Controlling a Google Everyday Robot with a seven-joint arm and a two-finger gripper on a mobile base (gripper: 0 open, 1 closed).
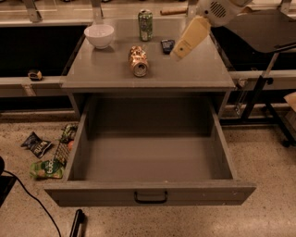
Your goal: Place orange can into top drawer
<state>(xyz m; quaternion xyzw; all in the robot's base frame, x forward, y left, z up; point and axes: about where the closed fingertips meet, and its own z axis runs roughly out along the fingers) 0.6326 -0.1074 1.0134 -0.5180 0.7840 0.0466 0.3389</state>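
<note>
orange can (138,59): small orange-gold drink can with pale whitish patches on the body and a silver metal end facing the camera. It lies on its side on the grey cabinet top (199,76), slightly left of centre, with nothing touching it.

top drawer (92,194): wide, deep grey box, pulled out below the cabinet top. Plain grey front panel, small black handle (151,198) at centre. The can is not in it.

gripper (181,48): pale tan, on the white arm (217,9) at upper right. It angles down-left over the right part of the cabinet top, right of the can and apart from it. Released or clenched: cannot tell.

Also on top: white bowl (99,35) back left, upright green can (145,25) back centre, small dark packet (167,45) just left of the gripper. Snack bags (39,144) lie on the speckled floor left of the drawer.
</note>
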